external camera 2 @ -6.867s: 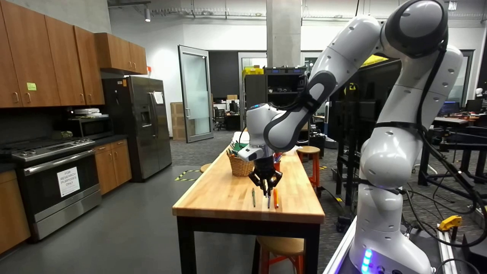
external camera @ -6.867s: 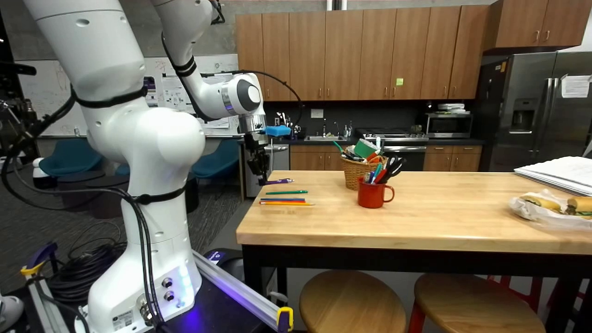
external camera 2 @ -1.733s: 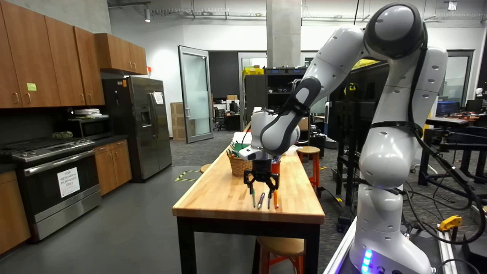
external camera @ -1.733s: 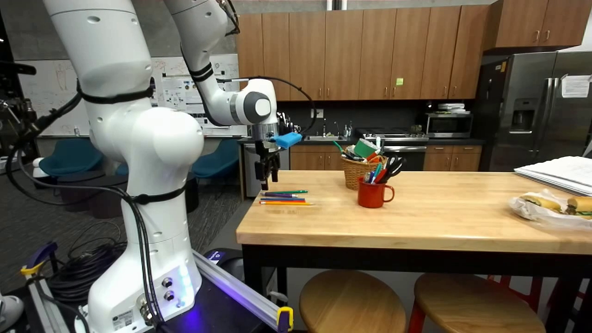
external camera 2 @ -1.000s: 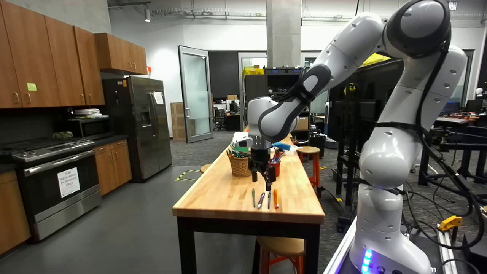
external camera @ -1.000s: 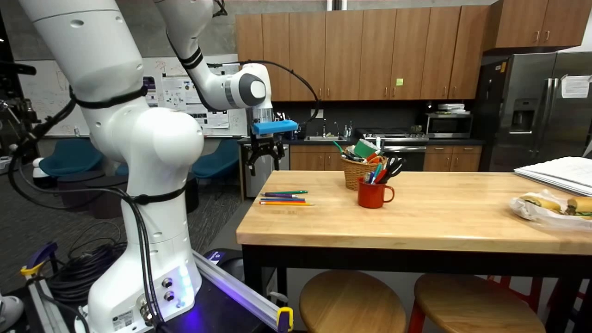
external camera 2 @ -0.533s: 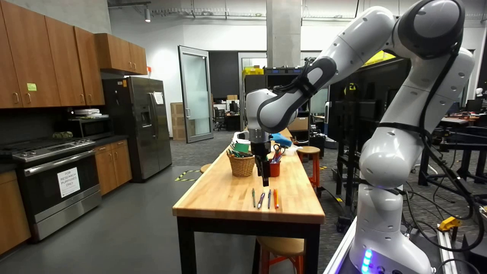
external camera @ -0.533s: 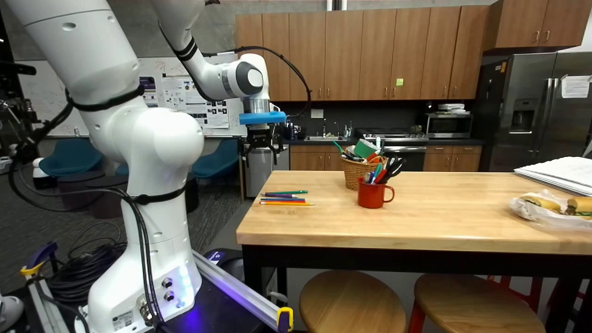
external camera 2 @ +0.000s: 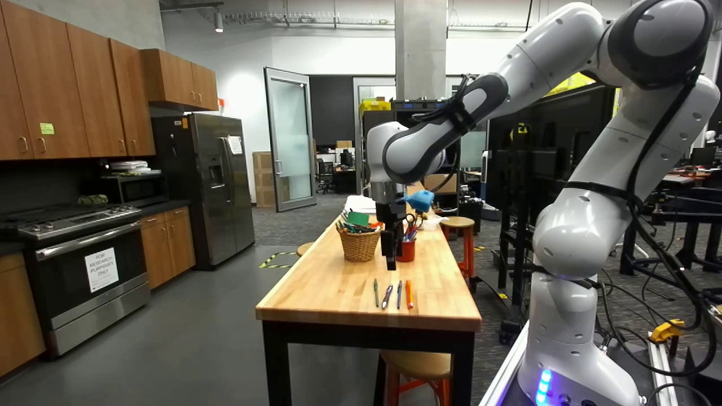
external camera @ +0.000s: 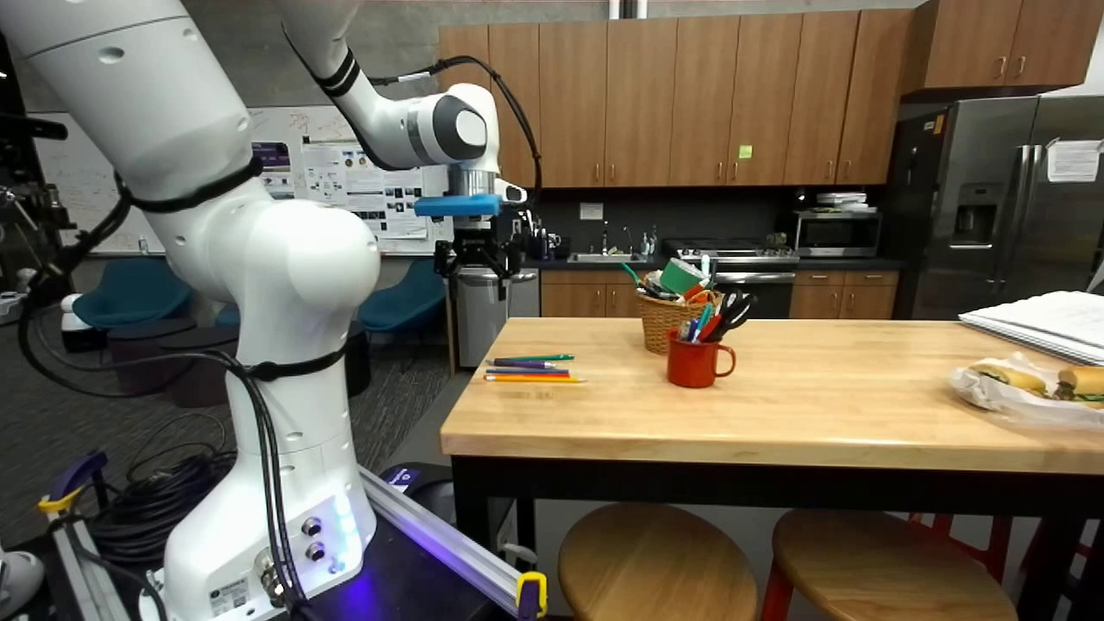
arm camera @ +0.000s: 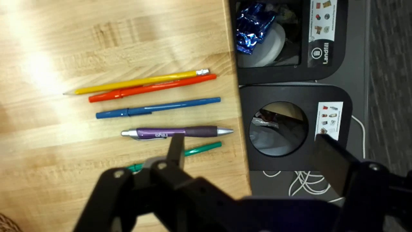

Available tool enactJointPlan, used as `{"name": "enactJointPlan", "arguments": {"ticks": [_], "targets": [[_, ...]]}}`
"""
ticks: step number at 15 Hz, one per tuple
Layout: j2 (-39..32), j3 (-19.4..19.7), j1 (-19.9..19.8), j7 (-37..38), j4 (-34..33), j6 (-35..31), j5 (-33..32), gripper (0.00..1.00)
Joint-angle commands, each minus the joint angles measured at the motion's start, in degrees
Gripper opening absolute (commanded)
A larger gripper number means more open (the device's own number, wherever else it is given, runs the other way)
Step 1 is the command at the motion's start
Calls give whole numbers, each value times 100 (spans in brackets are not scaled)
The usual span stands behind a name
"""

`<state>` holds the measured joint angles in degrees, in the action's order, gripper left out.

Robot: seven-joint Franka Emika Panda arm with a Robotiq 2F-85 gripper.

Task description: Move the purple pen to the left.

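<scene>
The gripper [arm camera: 249, 137] hangs well above the tabletop [external camera: 802, 379] before me, a slab of pale, streaked wood, and its black jaws stand wide apart. The purple pen [arm camera: 177, 131], a smooth barrel with silver clip and tip, lies flat near the tabletop's end; in the wrist view that tip aims at three o'clock. At six o'clock from it lies a green pen [arm camera: 203, 148], partly hidden by the gripper; toward eleven come a blue capped pen [arm camera: 161, 106], a red capped pen [arm camera: 161, 86] and a yellow pencil [arm camera: 138, 82], the last two just beside each other.

The wrist view picks out finer things than I can from here: pale lettering on the purple barrel and, past the wood's edge, a round-holed black bin [arm camera: 289, 163] at three o'clock and a Landfill bin [arm camera: 273, 74] between one and two, holding crumpled blue foil [arm camera: 252, 27]. In an exterior view a woven wicker basket [external camera 2: 358, 247] stands at eleven o'clock from the pen and a glossy red mug [external camera 2: 408, 251] at one. In an exterior view, filled rolls [external camera: 1082, 379] rest in crumpled white paper [external camera: 992, 405], well off toward three o'clock.
</scene>
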<state>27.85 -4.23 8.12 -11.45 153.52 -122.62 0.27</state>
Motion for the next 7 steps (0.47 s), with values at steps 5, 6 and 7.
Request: {"name": "enactJointPlan", "arguments": {"ticks": [5, 6, 7], "targets": [[273, -66, -49, 1305, -2, 213, 398, 100], [331, -109, -65, 1514, 5, 213, 414, 100], [378, -138, -70, 1632, 14, 214, 421, 100]]}}
